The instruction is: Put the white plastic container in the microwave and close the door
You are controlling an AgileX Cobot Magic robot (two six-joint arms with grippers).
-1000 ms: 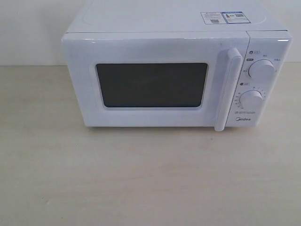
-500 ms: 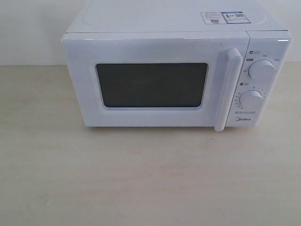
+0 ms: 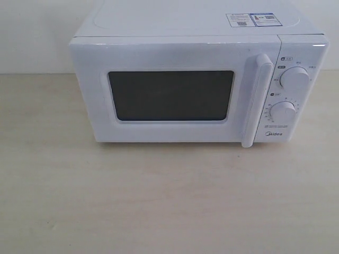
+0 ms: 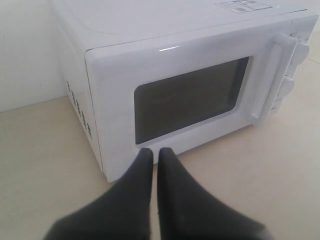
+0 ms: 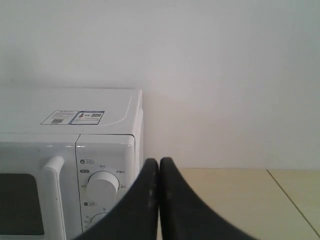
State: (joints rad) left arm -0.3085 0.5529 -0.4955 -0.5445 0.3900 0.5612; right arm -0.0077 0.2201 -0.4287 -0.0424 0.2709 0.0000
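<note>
Microwave, position: the microwave (image 3: 185, 24) stood on the pale table (image 3: 169, 201), towards the back, just before a white wall (image 3: 32, 32).
Microwave, long axis: ran left to right across the exterior view, level with the table's far edge.
Microwave, facing: front turned square to the exterior camera, control panel at the right end.
Door: the door (image 3: 95, 90) lay shut, flush with the front.
Window: dark window (image 3: 170, 95) set in the door; nothing of the cavity could be made out through it.
Handle: tall white bar handle (image 3: 256, 100), upright, on the door's right edge beside the panel.
Dials: upper dial (image 3: 295, 78) directly above lower dial (image 3: 283, 112).
Brand: "Midea" logo (image 3: 273, 134) read under the lower dial.
Other writing: two stickers (image 3: 251, 19) side by side on the top near the right front, the right one blue-edged; print too small to read. Small marks around the dials likewise unreadable.
Side wall: rows of vent slots (image 4: 80, 107) on the microwave's left flank, seen from the left wrist.
White plastic container: could not be found in any view; whether it sat behind the dark window cannot be told.
Left claw: left claw (image 4: 155, 152) narrow, its dark fingers nearly together with only a thin slit between, holding nothing; aimed at the low part of the door's front.
Right claw: right claw (image 5: 159, 162) narrow, fingers pressed side by side, holding nothing; it sat off the dial end of the microwave, facing the wall.
Exterior view: neither claw showed there.
</note>
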